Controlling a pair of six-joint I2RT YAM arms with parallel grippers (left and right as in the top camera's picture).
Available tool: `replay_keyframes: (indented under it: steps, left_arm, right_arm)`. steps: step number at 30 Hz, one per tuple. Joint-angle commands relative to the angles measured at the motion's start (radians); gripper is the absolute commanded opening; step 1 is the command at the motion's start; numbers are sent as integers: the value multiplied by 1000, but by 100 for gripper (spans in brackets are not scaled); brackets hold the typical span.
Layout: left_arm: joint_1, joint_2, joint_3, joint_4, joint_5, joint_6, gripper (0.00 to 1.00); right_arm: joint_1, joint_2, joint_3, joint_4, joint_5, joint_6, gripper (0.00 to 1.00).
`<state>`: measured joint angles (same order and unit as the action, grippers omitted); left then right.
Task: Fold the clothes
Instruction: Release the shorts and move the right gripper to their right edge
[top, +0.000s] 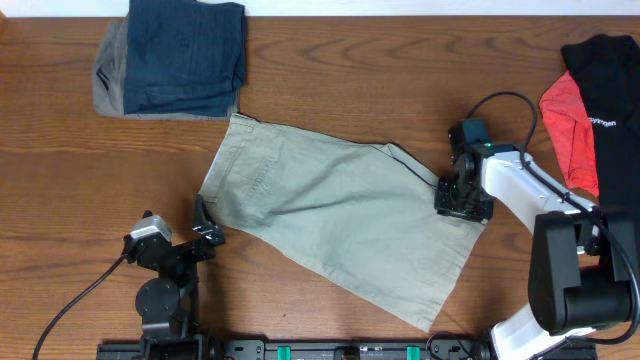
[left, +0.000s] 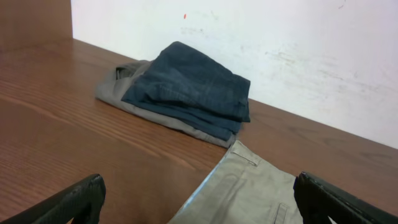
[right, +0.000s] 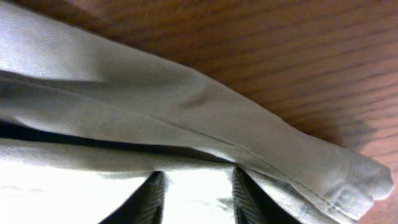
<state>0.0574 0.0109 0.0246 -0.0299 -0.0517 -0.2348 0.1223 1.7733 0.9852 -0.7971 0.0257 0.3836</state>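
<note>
Currently, right gripper (top: 461, 205) closing on right edge of khaki trousers (top: 330, 215) lying mid-frame on counter (top: 350, 80), left gripper (top: 206, 225) sitting wide open at lower left, holding nothing.

jeans (top: 185, 55) atop grey garment (top: 108, 80), far-left | black garment (top: 615, 80), red garment (top: 570, 125), right edge

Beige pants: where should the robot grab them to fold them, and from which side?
Probably the waistband corner of the trousers, coming in from the robot's left with the open left tool beside it. That edge is stitched, lies flat, and has bare table next to it. The right tool is at the leg end.
</note>
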Motion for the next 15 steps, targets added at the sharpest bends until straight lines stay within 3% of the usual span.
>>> replay_keyframes:
  steps: [1,8,15]
  left_arm:
    - [5,-5,-21,-36,-9,13,98]
    - [5,-5,-21,-36,-9,13,98]
    - [5,-5,-21,-36,-9,13,98]
  right_arm:
    - [-36,11,-26,9,60,-3,24]
    - [-37,11,-26,15,65,-8,1]
    - [-39,11,-26,55,119,-7,2]
